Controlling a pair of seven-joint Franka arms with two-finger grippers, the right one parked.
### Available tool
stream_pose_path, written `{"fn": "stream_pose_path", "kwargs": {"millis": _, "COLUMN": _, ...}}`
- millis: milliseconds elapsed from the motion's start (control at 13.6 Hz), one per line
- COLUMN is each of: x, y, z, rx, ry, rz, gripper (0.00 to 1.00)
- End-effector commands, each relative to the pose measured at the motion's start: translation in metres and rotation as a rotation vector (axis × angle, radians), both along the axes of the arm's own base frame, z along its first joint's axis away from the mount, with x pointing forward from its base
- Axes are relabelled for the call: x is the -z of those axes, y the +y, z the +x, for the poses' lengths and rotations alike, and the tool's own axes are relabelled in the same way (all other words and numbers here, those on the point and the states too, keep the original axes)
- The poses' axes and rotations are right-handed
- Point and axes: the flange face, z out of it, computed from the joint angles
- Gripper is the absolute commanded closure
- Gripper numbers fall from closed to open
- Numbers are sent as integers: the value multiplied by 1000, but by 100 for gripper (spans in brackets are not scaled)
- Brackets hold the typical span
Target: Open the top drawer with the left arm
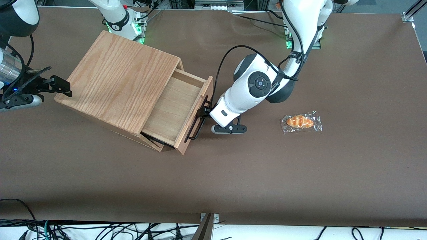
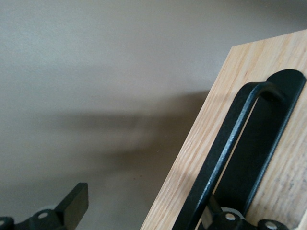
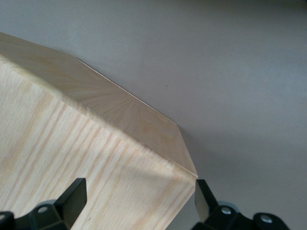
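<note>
The top drawer (image 1: pixel 171 106) stands pulled well out of the oak box (image 1: pixel 116 80), its light-wood bottom bare. Its front panel (image 2: pixel 225 86) carries the long black bar handle (image 1: pixel 196 128) (image 2: pixel 230 139). The left arm (image 1: pixel 250 90) reaches down to the panel from the working arm's end of the table. Its gripper (image 1: pixel 204 111) (image 2: pixel 144 206) is at the handle and open. One fingertip (image 2: pixel 213 218) sits tucked between the bar and the panel. The other fingertip (image 2: pixel 74 203) hangs free over the brown table, clear of the drawer's edge.
A bread roll in clear wrap (image 1: pixel 301 122) lies on the brown table (image 1: pixel 233 183) toward the working arm's end, a short way from the left arm's elbow. The parked arm's gripper (image 1: pixel 50 85) sits against the oak box's corner (image 3: pixel 144 143).
</note>
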Motion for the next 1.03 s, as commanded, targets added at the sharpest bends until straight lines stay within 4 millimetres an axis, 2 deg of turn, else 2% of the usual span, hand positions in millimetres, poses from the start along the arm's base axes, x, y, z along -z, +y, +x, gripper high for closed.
{"fn": "stream_pose_path", "kwargs": {"millis": 0, "x": -1, "y": 33, "z": 25, "rx": -39, "ry": -26, "rz": 45, "gripper": 0}}
{"fn": "stream_pose_path", "kwargs": {"millis": 515, "x": -3, "y": 42, "z": 30, "rx": -56, "ry": -20, "rz": 40, "gripper": 0}}
{"fn": "stream_pose_path", "kwargs": {"millis": 957, "x": -47, "y": 52, "z": 33, "rx": -111, "ry": 17, "rz": -57, "gripper": 0}}
